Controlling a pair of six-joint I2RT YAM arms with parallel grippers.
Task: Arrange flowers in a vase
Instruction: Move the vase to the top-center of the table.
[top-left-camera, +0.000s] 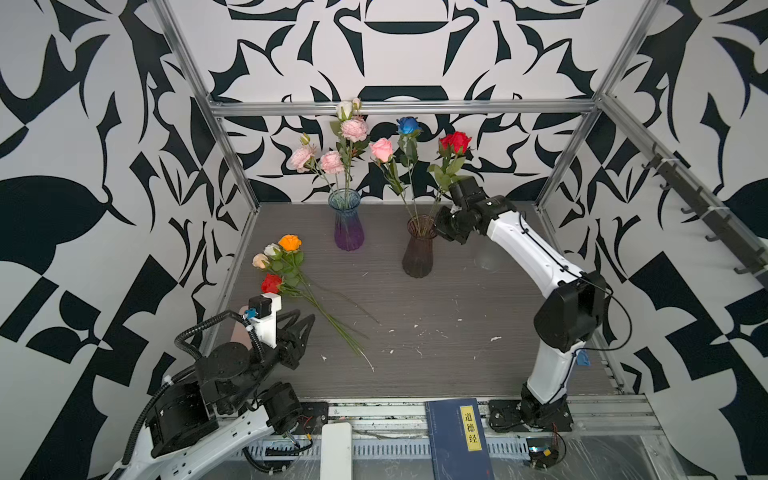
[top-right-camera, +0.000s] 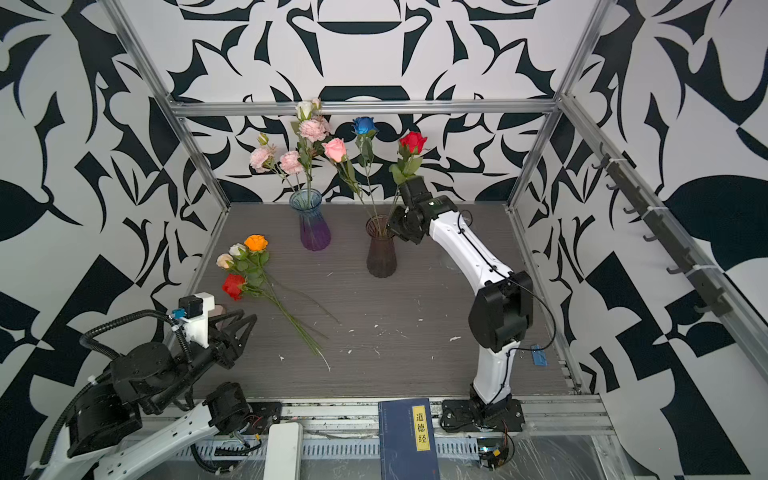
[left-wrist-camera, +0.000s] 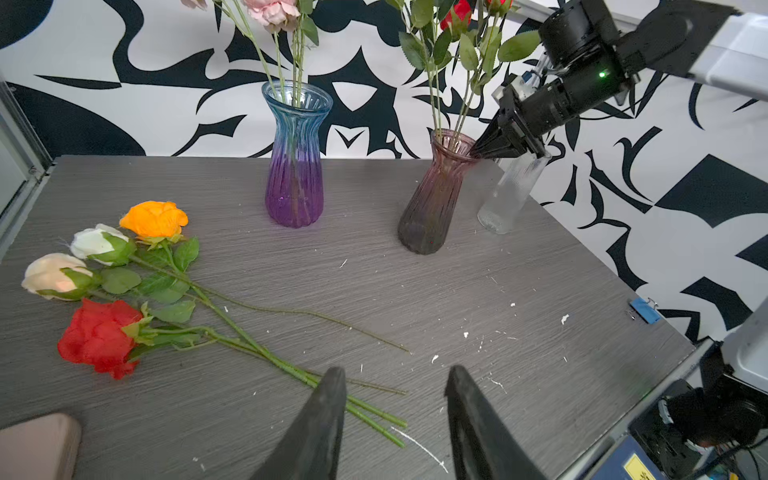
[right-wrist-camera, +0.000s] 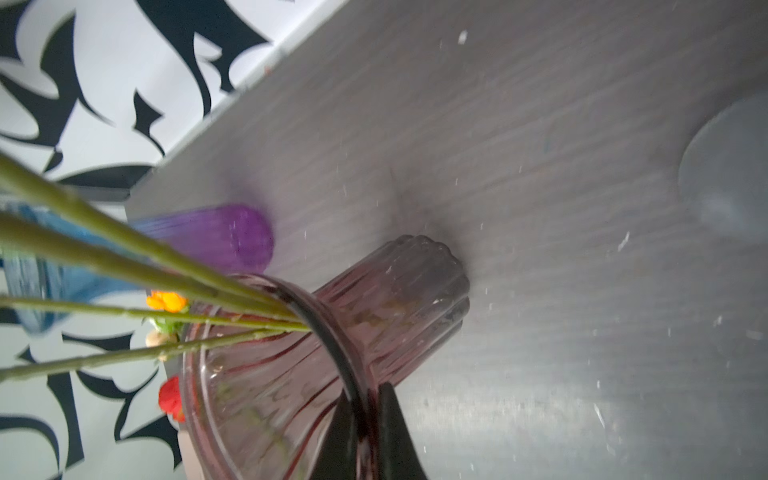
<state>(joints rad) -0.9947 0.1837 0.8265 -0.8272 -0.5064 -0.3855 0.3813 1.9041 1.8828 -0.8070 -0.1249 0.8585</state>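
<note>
Grey tabletop: blue book labelled 道德经, four loose roses lying flat, right gripper pinching rim of smoky vase, left gripper open.

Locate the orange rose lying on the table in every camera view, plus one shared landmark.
Top view: the orange fabric rose lies on the left half of the grey table.
Top view: same place.
Left wrist: close up, beside the white rose.
Right wrist: tiny, just outside the smoky pink glass vase.
Shared landmark: the blue-to-purple ribbed glass vase.
</note>
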